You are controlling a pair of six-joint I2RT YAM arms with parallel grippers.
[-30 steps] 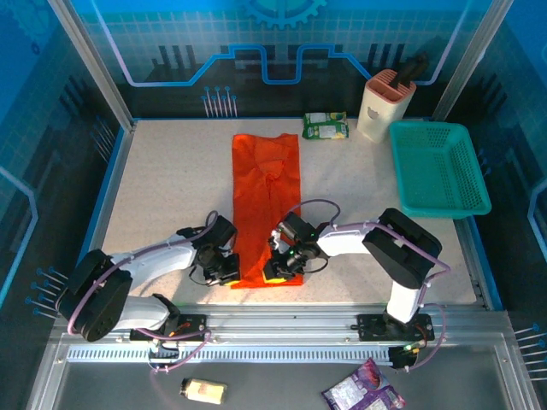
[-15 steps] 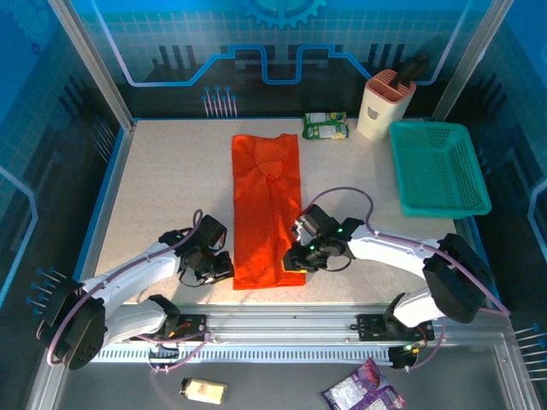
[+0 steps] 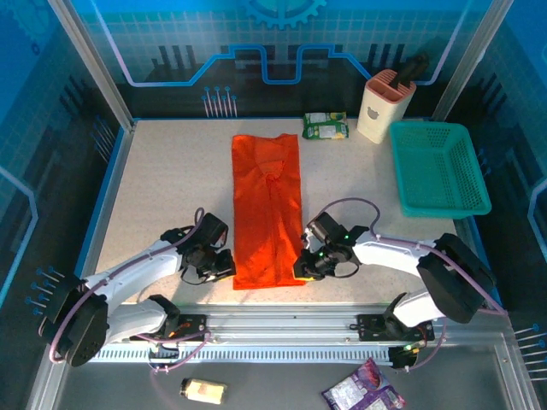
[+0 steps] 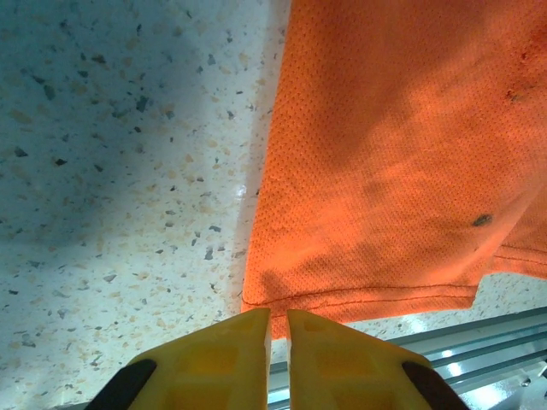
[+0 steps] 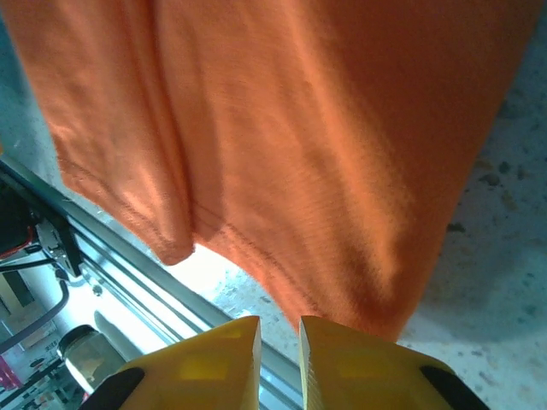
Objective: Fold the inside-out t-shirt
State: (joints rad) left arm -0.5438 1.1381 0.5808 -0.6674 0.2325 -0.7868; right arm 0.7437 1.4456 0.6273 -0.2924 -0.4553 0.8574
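The left end effector [image 3: 220, 266] is set at the near left hem corner of the t-shirt [image 3: 267, 205], fingers drawn to a narrow slit with no cloth seen between them. The right end effector [image 3: 306, 266] is set at the near right hem corner, likewise narrowed; whether cloth is pinched cannot be told. The shirt is laid flat as a long strip on the speckled table [image 3: 162, 196], long axis running away from the arms, hem nearest. Bare table is left on both sides of it. A teal basket [image 3: 438, 166] is placed well to its right.
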